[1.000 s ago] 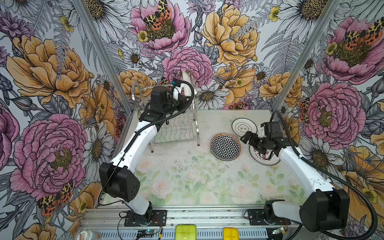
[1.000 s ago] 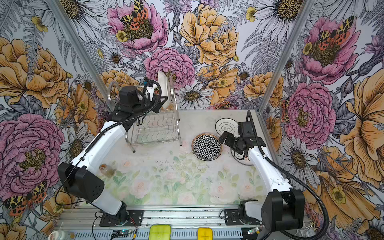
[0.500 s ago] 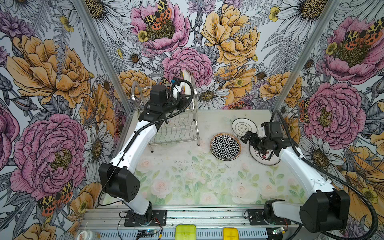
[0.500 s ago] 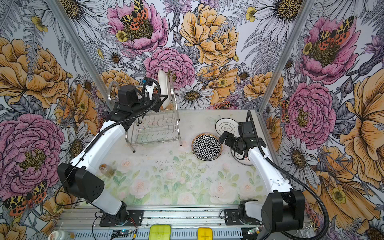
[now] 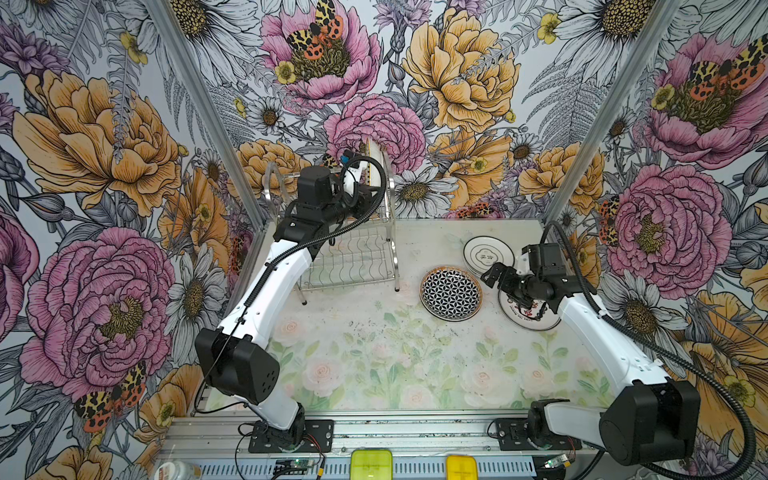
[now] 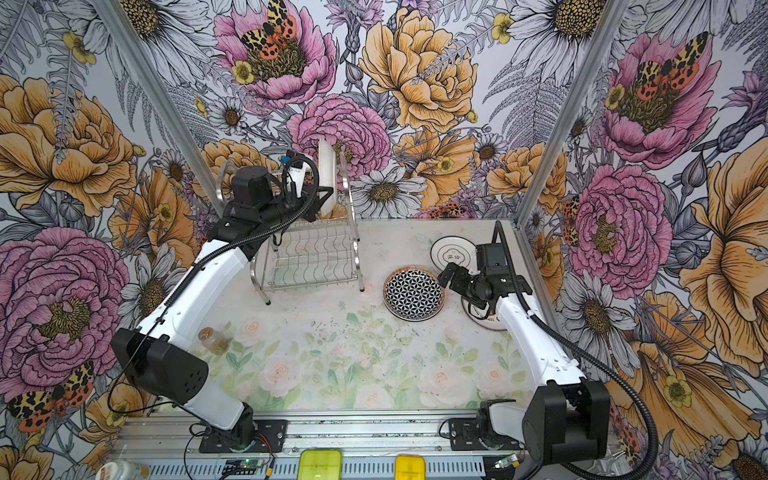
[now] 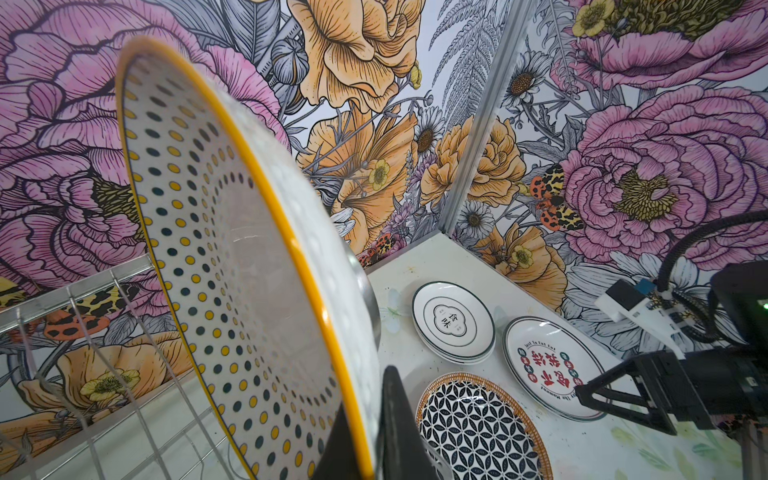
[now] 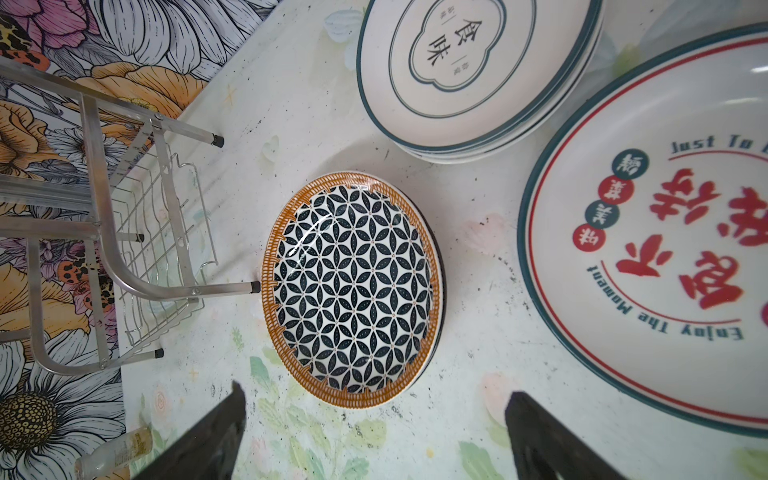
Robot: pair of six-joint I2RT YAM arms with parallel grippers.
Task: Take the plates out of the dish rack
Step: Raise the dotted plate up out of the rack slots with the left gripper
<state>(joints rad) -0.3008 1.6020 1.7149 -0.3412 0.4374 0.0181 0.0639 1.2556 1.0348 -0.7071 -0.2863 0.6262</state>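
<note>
A: where's that round white ceramic plate [image 7: 232, 249], yellow rim, dark-and-yellow dots?
B: upright in the upper tier of the shiny steel-wire dish rack [image 5: 393, 249], left gripper [image 7: 372, 419] clamped on its rim. right gripper [image 8: 376, 399] gapes wide, empty.

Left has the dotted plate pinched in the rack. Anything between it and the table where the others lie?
Yes: the dish rack's arched end frame stands right beside the dotted plate, on the side toward the table, so the left gripper likely must lift it over first. Nothing shows above it.
</note>
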